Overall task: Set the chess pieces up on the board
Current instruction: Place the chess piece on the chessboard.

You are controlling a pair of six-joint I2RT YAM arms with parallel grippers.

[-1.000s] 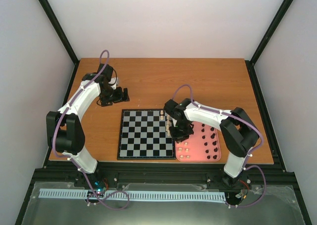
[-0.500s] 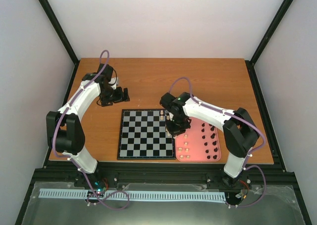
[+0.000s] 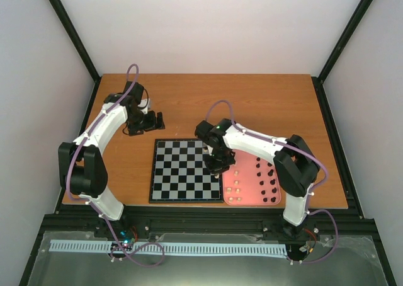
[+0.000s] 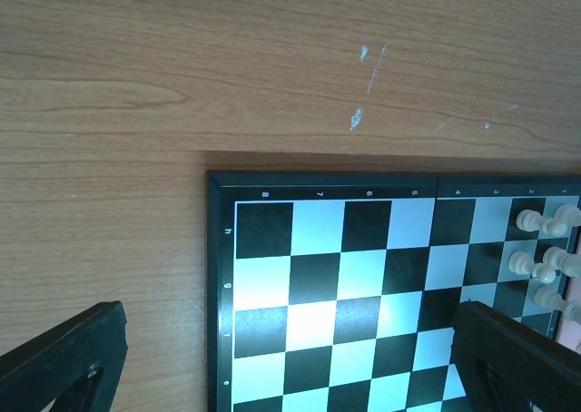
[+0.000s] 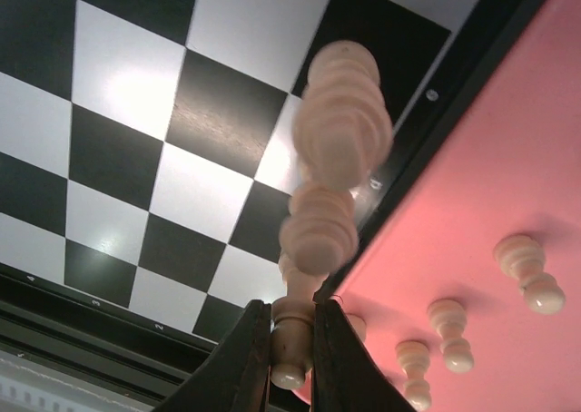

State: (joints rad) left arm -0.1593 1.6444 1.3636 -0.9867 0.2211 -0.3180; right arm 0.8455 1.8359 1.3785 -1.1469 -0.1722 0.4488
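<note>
**Step in hand (judged):** seating 1 cream piece on the board's right-hand edge rank.
- Board [image 3: 179,172] lies flat, most squares bare.
- Right end effector [image 3: 218,165] hangs over the board's right edge, about midway along it. It is pinching a cream piece [image 5: 292,347] at 1 end.
- To do it well: come down straight with the base square to the target square, and release only once the piece sits. A tilted release would probably tip so small a peg.
- Blurred cream shapes [image 5: 340,112] fill the wrist view ahead of the fingertips. Cannot tell whether they stand on the board or belong to the held piece.
- Placed cream pieces [image 4: 527,220], about 5, cluster tight in the far-right corner. Main obstacle: the fingers could brush them on descent or on opening.

**Around:**
- Bench [image 3: 208,97], wood, carries everything.
- Pink tray [image 3: 252,200] butts against the board's right edge.
- Left end effector [image 4: 290,367] is spread wide with nothing between its fingers. It sits beyond the board's far-left corner, well apart from the work.
- On the tray: black pieces [image 3: 267,176] and loose cream pieces [image 5: 526,269].
</note>
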